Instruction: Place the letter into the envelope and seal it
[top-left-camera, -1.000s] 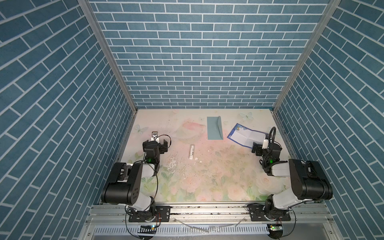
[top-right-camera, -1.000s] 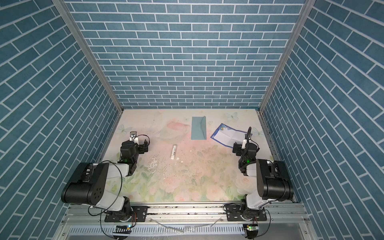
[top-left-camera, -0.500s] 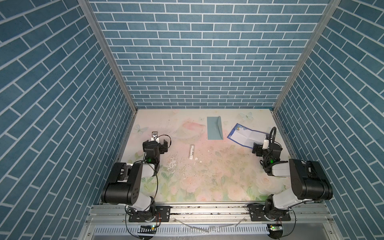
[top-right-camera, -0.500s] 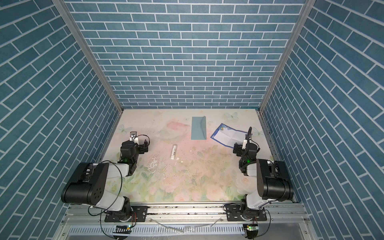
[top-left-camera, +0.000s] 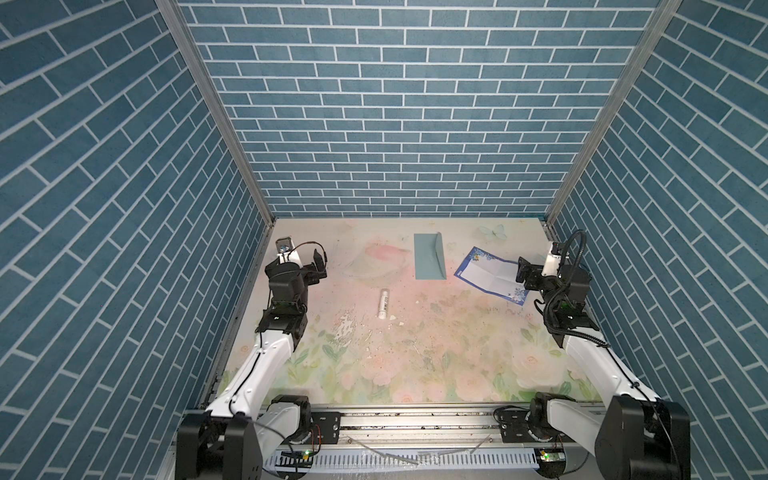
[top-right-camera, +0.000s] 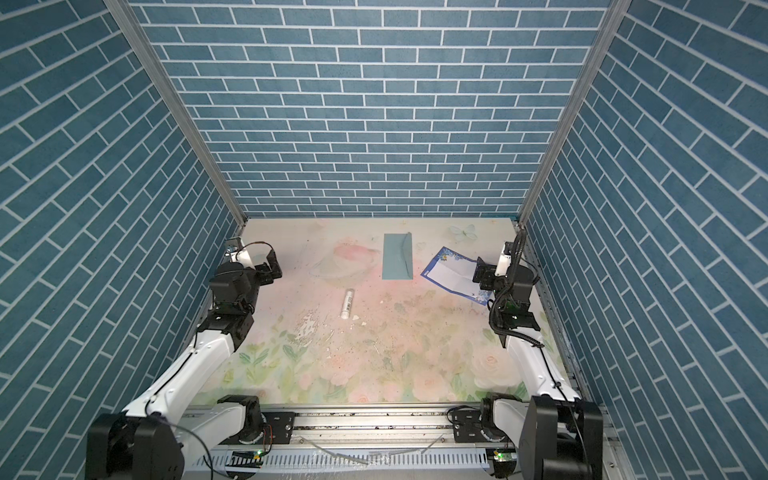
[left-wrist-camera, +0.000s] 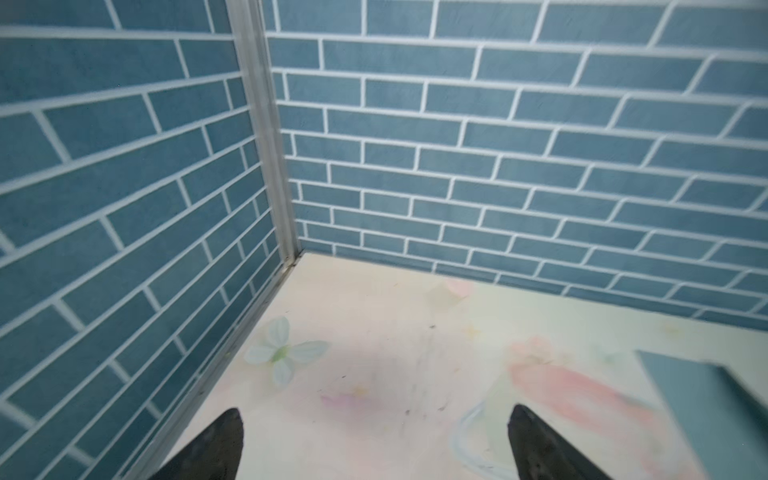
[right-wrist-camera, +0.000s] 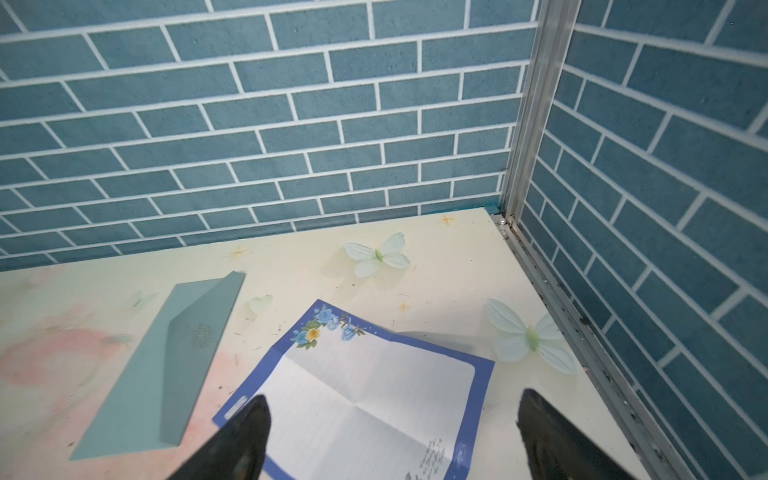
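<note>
Nothing on the table has shifted: my right gripper (right-wrist-camera: 392, 397), jaws apart, hovers over the white, creased, blue-bordered paper letter (top-left-camera: 492, 277) at two o'clock, my left gripper (left-wrist-camera: 374, 411) equally apart at ten, the long teal paper envelope (top-left-camera: 430, 256) at twelve, so pickup, I judge, has not begun.

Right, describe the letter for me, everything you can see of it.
The letter is a white paper sheet with faint ruled lines, crossing fold creases, a dark blue border, flower clusters at two opposite corners and small writing near one corner. It lies unfolded, nearly flat and skewed on the table, right of the envelope and apart from it. The open right gripper is over its end nearest that arm; it does not touch the letter.
</note>
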